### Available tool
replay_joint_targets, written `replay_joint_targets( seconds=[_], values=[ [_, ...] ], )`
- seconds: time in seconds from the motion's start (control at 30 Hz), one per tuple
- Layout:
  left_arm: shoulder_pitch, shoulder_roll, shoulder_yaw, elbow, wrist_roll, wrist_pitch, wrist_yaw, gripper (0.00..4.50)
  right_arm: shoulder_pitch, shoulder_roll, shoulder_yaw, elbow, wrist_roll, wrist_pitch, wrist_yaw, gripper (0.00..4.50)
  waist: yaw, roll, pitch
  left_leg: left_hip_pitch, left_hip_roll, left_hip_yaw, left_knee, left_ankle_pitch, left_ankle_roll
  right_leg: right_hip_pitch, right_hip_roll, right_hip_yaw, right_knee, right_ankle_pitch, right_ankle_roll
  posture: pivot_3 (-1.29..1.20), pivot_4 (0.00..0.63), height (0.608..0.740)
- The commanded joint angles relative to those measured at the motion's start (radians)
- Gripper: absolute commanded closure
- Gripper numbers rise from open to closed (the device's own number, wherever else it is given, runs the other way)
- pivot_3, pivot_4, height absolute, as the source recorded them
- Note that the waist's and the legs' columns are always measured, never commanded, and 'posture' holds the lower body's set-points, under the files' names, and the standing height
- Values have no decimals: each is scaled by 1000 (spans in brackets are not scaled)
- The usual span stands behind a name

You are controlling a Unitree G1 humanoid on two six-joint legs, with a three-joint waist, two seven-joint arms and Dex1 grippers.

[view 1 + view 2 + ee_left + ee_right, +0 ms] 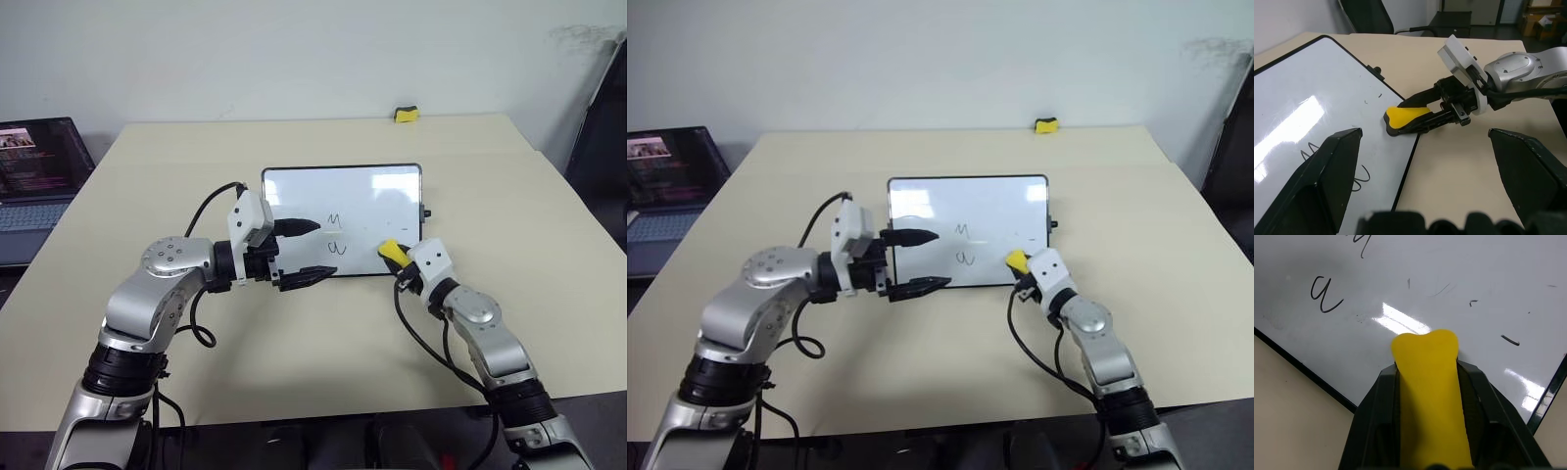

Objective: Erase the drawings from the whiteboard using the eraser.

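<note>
While the whiteboard (pixel 342 196) lies flat mid-table (pixel 294 372), the head views show two drawings (pixel 335 233) left near its centre, one above the other. Right gripper (pixel 392 257) sits at the board's near right corner, clamped on the eraser (pixel 389 249). Left gripper (pixel 304 253) hangs at the board's near left edge, fingers apart, holding nothing. A second yellow block (pixel 406 115) rests at the table's far edge; a laptop (pixel 34 171) stands off to the left.

Left wrist view: eraser tip over the board's edge, apparently on or just above the surface.

Right wrist view: eraser aimed at the white face, squiggles ahead of it, faint marker flecks (pixel 1510 340) nearby.

Judgement: wiping in progress. Next: press flat and sweep across both remaining squiggles, left gripper steadying the board if it slides.
</note>
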Motion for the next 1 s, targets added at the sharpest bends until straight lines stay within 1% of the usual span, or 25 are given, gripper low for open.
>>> replay_joint_targets(
  seconds=[0.03, 0.07, 0.23, 0.37, 0.57, 0.7, 0.77, 0.93, 1.0],
  values=[
    [1, 5, 30, -14, 1, -13, 12, 0, -20, 7, -23, -36, 32, 12, 13, 3252, 0, 0, 0, -1, 0, 0, 0, 0, 0, -1, 0, 0, 0, 0, -1, 0, 150, 740],
    [1, 5, 29, -15, 1, -13, 13, 0, -26, 9, -29, -44, 42, 11, 16, 3252, 0, 0, 0, -2, 0, 0, 0, 0, 0, -2, 0, 0, 0, 2, -4, 0, 150, 740],
    [5, 6, 29, -18, -3, -12, 19, 0, -47, 22, -45, -78, 80, -39, 31, 3252, 3, 1, 1, -6, 0, 0, 0, 0, 0, -6, 0, 0, 0, 3, -4, 0, 150, 740],
    [10, 5, 29, -21, -3, -12, 21, 0, -104, 39, -90, -45, 46, -156, -55, 3253, 3, 1, 1, -8, 0, 0, -1, -1, -1, -9, 0, 0, -1, 2, -4, 0, 150, 740],
    [11, 1, 25, -23, -2, -12, 23, 0, -178, 27, -122, 76, -15, -216, -144, 3253, 8, 1, 1, -11, 0, 0, -1, -1, -2, -10, -1, -2, -3, 2, -4, 0, 150, 740],
    [11, 1, 26, -24, -1, -12, 26, 0, -191, 14, -117, 153, -61, -196, -177, 3254, 8, 1, 1, -12, -1, 0, -1, -1, -2, -10, -1, -2, -2, 2, -5, 0, 150, 740],
    [12, 1, 27, -26, -1, -12, 27, 0, -171, 5, -105, 159, -76, -173, -167, 3254, 8, 1, 1, -12, -1, 1, -1, -1, -2, -10, -1, -1, -2, 2, -5, 0, 150, 740],
    [17, 5, 29, -31, -3, -12, 29, 0, -106, -6, -94, 116, -68, -112, -135, 3254, 8, 1, 1, -11, -1, 0, 0, -1, -2, -9, -1, -2, -2, 2, -5, 0, 150, 740],
    [17, 7, 30, -32, -3, -12, 29, 0, -69, -19, -81, 81, -62, -75, -101, 3254, 8, 1, 1, -10, -1, 0, 0, -1, -2, -9, -1, -1, -2, 2, -5, 0, 150, 740]
  ],
)
